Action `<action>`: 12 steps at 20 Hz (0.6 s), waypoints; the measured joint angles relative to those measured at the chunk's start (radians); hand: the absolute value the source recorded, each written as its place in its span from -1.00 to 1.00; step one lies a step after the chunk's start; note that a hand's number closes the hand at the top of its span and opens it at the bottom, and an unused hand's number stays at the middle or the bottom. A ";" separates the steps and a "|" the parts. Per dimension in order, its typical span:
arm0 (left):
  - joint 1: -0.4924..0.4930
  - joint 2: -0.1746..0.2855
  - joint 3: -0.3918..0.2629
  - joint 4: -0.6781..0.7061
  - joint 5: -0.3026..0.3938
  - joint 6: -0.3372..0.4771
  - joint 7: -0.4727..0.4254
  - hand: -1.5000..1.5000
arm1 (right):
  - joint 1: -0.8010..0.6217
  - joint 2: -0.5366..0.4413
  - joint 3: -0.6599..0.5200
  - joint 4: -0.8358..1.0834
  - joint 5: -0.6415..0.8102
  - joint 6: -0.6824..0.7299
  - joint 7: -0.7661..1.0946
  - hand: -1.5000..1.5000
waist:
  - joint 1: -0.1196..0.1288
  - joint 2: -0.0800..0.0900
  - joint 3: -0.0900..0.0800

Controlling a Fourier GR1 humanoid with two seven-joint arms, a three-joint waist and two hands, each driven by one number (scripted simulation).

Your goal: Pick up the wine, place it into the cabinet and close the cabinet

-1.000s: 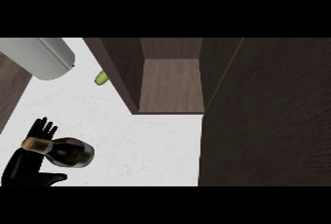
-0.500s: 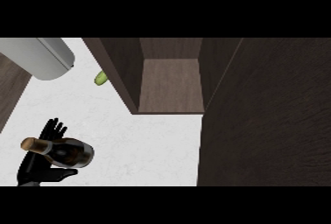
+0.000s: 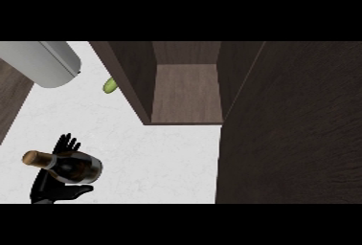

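The wine bottle point(image 3: 76, 167) stands on the white counter point(image 3: 159, 158) at the lower left; it is dark, with a cork top point(image 3: 35, 158) leaning left. My left hand point(image 3: 51, 184) is right behind and under it, fingers point(image 3: 66, 143) straight above the bottle and thumb point(image 3: 74, 190) spread below it, open and touching or nearly touching the glass. The cabinet point(image 3: 187, 91) is open at top centre, with a bare brown shelf inside. Its dark door point(image 3: 130, 81) stands out on the right side. My right hand does not show.
A wide dark wooden panel point(image 3: 293, 124) fills the right side. A pale grey rounded appliance point(image 3: 42, 62) lies at the top left, and a small green vegetable point(image 3: 110, 85) lies beside the cabinet's left wall. The counter's left edge meets a dark strip point(image 3: 10, 103).
My left hand has slid right, from beside the bottle to directly behind it, and its thumb now reaches under the bottle. The bottle has barely moved.
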 measured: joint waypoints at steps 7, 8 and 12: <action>-0.049 0.023 -0.001 0.092 0.014 -0.030 -0.017 -1.00 | 0.009 0.014 0.026 -0.008 0.018 -0.007 0.003 -1.00 | -0.002 0.001 0.000; -0.045 0.022 -0.002 0.094 0.018 -0.034 -0.019 1.00 | 0.021 0.016 0.028 -0.001 0.021 0.001 -0.018 -1.00 | -0.002 0.000 0.000; -0.056 0.023 -0.013 0.130 0.013 -0.042 -0.044 1.00 | -0.007 0.012 0.021 0.006 0.014 -0.003 -0.005 -1.00 | -0.002 0.000 0.001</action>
